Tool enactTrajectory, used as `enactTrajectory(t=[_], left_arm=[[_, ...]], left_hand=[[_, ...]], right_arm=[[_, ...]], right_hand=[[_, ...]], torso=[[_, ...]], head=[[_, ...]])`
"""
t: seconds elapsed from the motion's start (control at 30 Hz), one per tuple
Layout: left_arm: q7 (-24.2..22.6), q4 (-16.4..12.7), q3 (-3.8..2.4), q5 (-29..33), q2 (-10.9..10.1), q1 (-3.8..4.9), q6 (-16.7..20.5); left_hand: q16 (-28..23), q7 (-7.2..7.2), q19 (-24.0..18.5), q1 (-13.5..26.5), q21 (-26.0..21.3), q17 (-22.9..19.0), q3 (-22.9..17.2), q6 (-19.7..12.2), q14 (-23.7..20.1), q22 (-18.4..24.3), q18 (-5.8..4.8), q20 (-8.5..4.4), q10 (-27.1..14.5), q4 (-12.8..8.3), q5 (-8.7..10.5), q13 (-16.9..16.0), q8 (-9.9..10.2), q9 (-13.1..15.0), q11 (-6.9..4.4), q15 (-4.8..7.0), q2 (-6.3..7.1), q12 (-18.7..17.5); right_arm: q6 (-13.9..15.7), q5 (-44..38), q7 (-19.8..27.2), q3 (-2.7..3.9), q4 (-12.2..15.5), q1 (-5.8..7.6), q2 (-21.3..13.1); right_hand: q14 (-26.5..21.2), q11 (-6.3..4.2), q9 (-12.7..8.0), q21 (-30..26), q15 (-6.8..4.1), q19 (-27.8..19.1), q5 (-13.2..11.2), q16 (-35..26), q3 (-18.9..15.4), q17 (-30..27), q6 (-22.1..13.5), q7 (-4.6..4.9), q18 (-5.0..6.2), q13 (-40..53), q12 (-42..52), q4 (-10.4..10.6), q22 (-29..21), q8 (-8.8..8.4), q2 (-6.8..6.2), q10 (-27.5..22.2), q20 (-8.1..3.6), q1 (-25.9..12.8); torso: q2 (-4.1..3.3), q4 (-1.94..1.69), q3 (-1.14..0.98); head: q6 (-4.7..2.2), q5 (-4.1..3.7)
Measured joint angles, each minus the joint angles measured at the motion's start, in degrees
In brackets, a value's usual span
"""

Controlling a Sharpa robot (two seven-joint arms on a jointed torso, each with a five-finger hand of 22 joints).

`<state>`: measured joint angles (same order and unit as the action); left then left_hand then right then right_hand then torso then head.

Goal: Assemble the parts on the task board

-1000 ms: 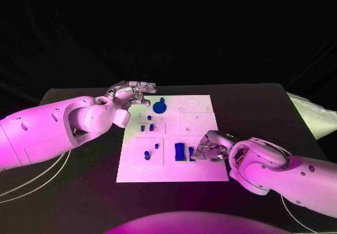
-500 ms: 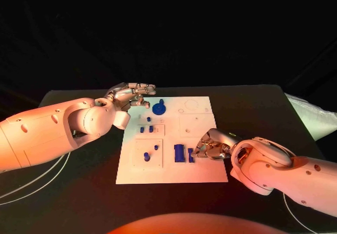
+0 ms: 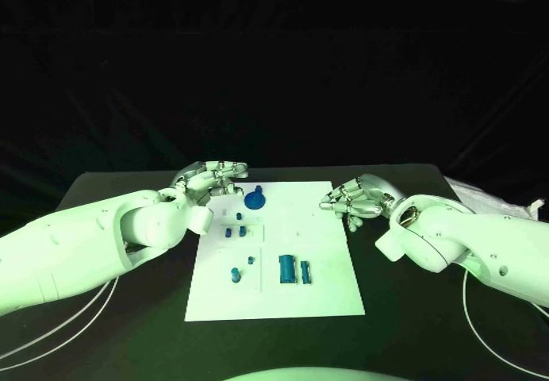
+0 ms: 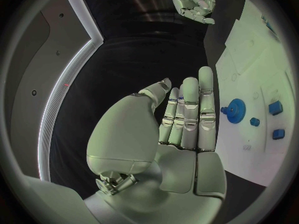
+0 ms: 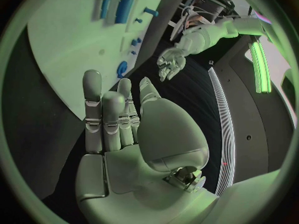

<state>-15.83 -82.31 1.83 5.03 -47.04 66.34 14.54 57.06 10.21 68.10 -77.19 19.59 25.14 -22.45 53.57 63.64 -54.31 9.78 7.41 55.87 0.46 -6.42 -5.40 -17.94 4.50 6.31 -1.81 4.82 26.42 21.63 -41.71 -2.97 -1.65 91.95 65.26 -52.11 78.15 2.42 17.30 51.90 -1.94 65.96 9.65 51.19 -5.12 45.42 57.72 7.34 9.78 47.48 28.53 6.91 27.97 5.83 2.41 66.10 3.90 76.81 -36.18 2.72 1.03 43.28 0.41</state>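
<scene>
The white task board (image 3: 326, 298) lies in the middle of the black table. A blue gear (image 3: 255, 200) stands near its far left corner. Small blue pegs (image 3: 237, 232) sit along its left side, and two long blue blocks (image 3: 287, 270) lie nearer the front. My left hand (image 3: 212, 176) hovers at the board's far left corner, beside the gear, fingers straight and holding nothing. My right hand (image 3: 357, 202) hangs at the board's far right edge, also holding nothing. In the left wrist view, the left hand (image 4: 184, 127) is stretched out next to the gear (image 4: 235, 110). The right wrist view has the right hand (image 5: 115, 127) flat above the board (image 5: 69, 40).
Black table surface (image 3: 435, 317) surrounds the board on all sides. White cables (image 3: 69, 313) trail under my left arm at the front left. A pale crumpled thing (image 3: 504, 208) lies at the table's right edge.
My right hand has left the blue blocks at the board's near right and moved back to the far right edge. The left hand stays at the far left corner. The camera view has shifted.
</scene>
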Motion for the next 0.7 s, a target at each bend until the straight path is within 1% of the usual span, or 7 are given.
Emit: enactTrajectory(t=[0.07, 0.13, 0.23, 0.37, 0.53, 0.6, 0.7], left_arm=[[-1.4, 1.1, -0.01, 0.6, 0.7, -0.37, 1.1], [-2.8, 2.5, -0.03, 1.4, 1.6, -0.76, 2.2], [-4.4, 4.7, -0.05, 2.5, 2.7, -1.33, 3.2], [-5.7, 7.8, -0.05, 3.7, 4.3, -2.02, 3.7], [-6.7, 10.0, -0.06, 4.7, 5.3, -2.39, 3.8], [-6.8, 10.1, -0.07, 4.8, 5.3, -2.39, 3.8], [-6.7, 9.8, -0.07, 4.7, 5.2, -2.42, 4.0]], left_hand=[[-3.2, -0.09, -2.4, 0.0, -2.1, -1.9, 0.2, 0.5, -2.4, 1.4, 0.0, 0.12, 0.6, 0.2, 0.0, 0.5, 0.0, -0.2, -0.18, -0.06, 0.0, 0.0], [-7.1, -0.09, -4.9, 0.2, -4.2, -4.0, 0.0, 0.5, -4.5, 3.0, 0.01, 0.49, 0.8, 0.5, 0.0, 1.1, 0.1, -0.5, 0.04, -0.39, 0.17, -0.7], [-18.8, 0.12, -10.1, 0.7, -9.8, -9.4, -1.2, -0.4, -6.5, 7.9, 0.01, 1.82, 2.7, 1.7, 0.0, 1.8, 2.4, -0.8, 0.83, -1.23, 0.72, -4.9], [-30.4, 0.12, -13.3, 1.1, -15.0, -13.9, -2.2, -0.4, -6.3, 14.1, 0.0, 3.81, 4.5, 2.6, 0.0, 1.8, 5.1, -0.8, 1.15, -3.49, 1.08, -11.0], [-41.0, 0.32, -18.5, 1.3, -15.9, -18.0, -1.6, 0.3, -7.4, 22.7, 0.01, 6.23, 5.0, 3.1, 0.0, 1.8, 8.2, -0.8, 2.01, -5.37, 1.39, -17.6], [-42.8, -0.08, -21.2, 4.2, -16.6, -18.8, -0.4, -1.5, -9.8, 25.2, 0.0, 5.91, 2.5, 2.4, 0.14, 2.3, 8.9, -1.3, 2.05, -5.36, 1.3, -18.7], [-44.5, -1.15, -26.4, 12.3, -17.7, -19.5, 2.2, -7.3, -15.7, 28.5, -0.07, 4.52, -3.9, 1.4, 0.99, 3.5, 10.0, -2.5, 1.08, -4.58, 0.57, -19.6]], right_arm=[[-0.5, 5.2, 3.5, 0.01, -3.2, 0.38, 1.3], [-1.2, 10.8, 7.4, 0.02, -6.9, 0.68, 2.8], [-2.6, 17.4, 12.2, 0.03, -12.0, 0.87, 4.9], [-4.7, 24.0, 17.1, 0.06, -18.1, 0.95, 7.5], [-6.8, 28.1, 21.1, 0.14, -22.8, 1.03, 9.6], [-7.0, 28.5, 21.4, 0.16, -23.1, 1.07, 9.7], [-6.7, 28.5, 21.4, 0.16, -22.6, 0.97, 9.5]], right_hand=[[-2.1, 0.55, -0.2, -5.1, 0.5, -0.8, -0.7, -9.5, 0.6, -7.3, -0.5, 0.39, 0.0, -3.7, -3.4, -1.2, -3.7, -0.31, 1.04, -1.7, 0.62, 1.6], [-2.1, 0.73, -0.4, -8.2, 0.5, -0.8, -0.9, -13.5, 1.0, -9.4, 0.0, 0.4, 0.0, -6.6, -5.6, -1.9, -5.8, -0.31, 1.66, -2.1, 0.66, 2.4], [-5.7, 1.78, -1.2, -14.2, 2.09, -2.8, -2.3, -21.2, 2.1, -12.9, 0.3, 0.57, -0.02, -13.0, -11.8, -3.2, -9.4, -0.96, 2.48, -4.4, 2.02, 4.1], [-10.9, 3.54, -3.0, -23.7, 4.34, -7.0, -2.6, -32.4, 3.5, -19.5, 0.3, 2.13, -0.02, -22.6, -18.2, -4.6, -15.1, -2.21, 2.84, -4.2, 4.35, 5.1], [-12.3, 4.96, -6.0, -33.5, 6.46, -7.0, -2.6, -42.6, 4.8, -28.0, 0.4, 2.66, -0.03, -33.9, -22.2, -6.4, -21.4, -2.21, 2.2, -3.1, 6.93, 4.5], [-14.2, 4.79, -6.9, -35.5, 6.32, -8.5, -2.7, -44.1, 5.2, -29.9, -1.9, 2.24, -0.03, -36.0, -22.6, -6.9, -22.4, -2.56, 1.64, -4.7, 6.99, 1.2], [-21.9, 3.9, -8.2, -37.6, 4.61, -15.5, -3.6, -45.1, 5.2, -31.9, -8.7, 1.06, -0.04, -37.6, -24.0, -6.9, -24.2, -3.88, 0.14, -12.1, 5.62, -8.4]], torso=[[0.75, -0.07, 0.2], [1.37, -0.13, 0.37], [2.25, -0.24, 0.52], [3.3, -0.36, 0.53], [4.25, -0.52, 0.45], [4.3, -0.54, 0.38], [4.3, -0.6, 0.38]], head=[[-0.86, -0.18], [-1.53, -0.33], [-2.93, -0.6], [-4.33, -0.88], [-5.41, -1.01], [-5.54, -0.98], [-5.61, -0.97]])
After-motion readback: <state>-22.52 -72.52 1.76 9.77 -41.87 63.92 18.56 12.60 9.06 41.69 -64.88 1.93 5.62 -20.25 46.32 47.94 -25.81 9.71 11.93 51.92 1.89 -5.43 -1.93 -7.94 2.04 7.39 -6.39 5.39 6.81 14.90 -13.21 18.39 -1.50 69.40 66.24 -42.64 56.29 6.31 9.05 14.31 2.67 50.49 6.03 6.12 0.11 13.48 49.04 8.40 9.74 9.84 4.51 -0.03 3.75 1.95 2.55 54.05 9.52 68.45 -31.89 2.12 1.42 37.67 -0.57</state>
